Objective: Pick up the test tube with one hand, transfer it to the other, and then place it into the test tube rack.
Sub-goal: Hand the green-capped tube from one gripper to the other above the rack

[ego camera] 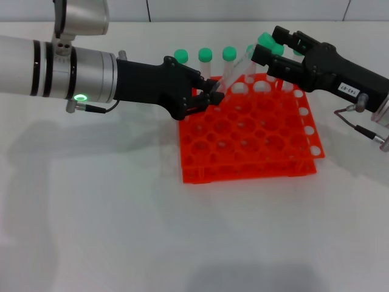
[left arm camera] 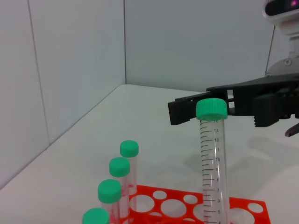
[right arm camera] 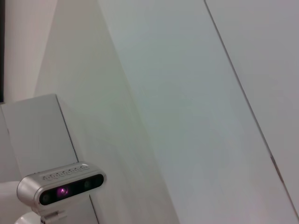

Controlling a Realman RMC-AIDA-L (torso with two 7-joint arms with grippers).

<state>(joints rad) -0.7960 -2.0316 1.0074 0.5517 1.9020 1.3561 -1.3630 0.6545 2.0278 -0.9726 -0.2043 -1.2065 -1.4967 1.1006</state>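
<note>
Tubes with green caps are standing in the orange rack, and you are looking at one special moment over its back edge. Your left gripper, the black one with no sticker, is reaching in from the left on its silver arm with the green glowing ring. Its two fingers are squeezing the bottom part of the test tube, right by the rack's back left corner. The test tube is leaning a little, with its green cap pointing up toward your right gripper. Your right gripper, the black one with the small white sticker, is coming in from the right. Its fingers are sitting on both sides of the green cap. They are not pinching the cap, just sitting beside it. In the left wrist view you are seeing the test tube standing tall in front, with little number marks down its side, and the right gripper is right behind its cap. Four other tubes are standing in a row along the rack there. Three other tubes are showing in the head view, behind the left gripper.
</note>
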